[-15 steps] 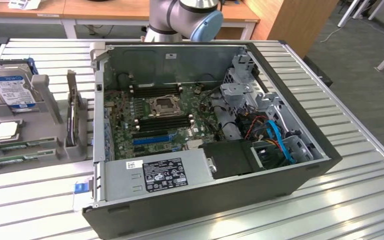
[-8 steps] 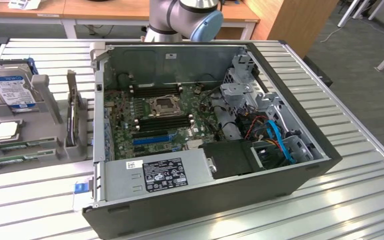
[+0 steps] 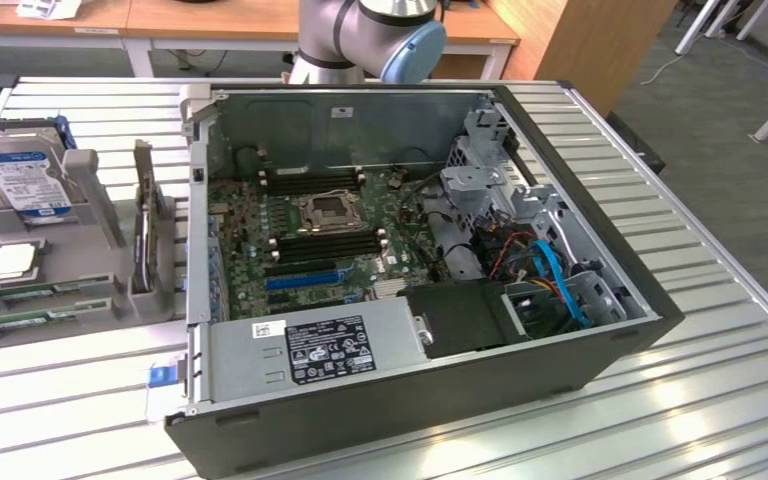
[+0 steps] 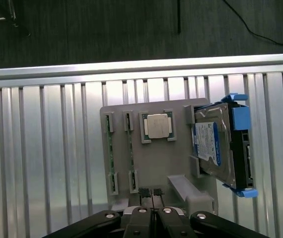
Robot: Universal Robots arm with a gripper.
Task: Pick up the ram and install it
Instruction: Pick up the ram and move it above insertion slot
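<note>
A blue-labelled hard drive (image 4: 216, 148), its print too small to read, stands on edge in a gray holder (image 4: 156, 163) on the slatted metal surface (image 4: 42, 163), beside a processor chip (image 4: 157, 125). Alongside, the power supply (image 3: 311, 350) of an open computer case (image 3: 491, 400) carries a black-and-white label, likewise unreadable. The ram (image 4: 130, 148) sits on edge in one of the holder's slots, a second stick (image 4: 109, 148) just beside it. The gripper (image 4: 150, 194), fingers pressed together and empty, hangs over the holder's edge, near the ram but not touching it.

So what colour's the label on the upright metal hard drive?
Blue and white; the label shows best in wrist view.
</note>
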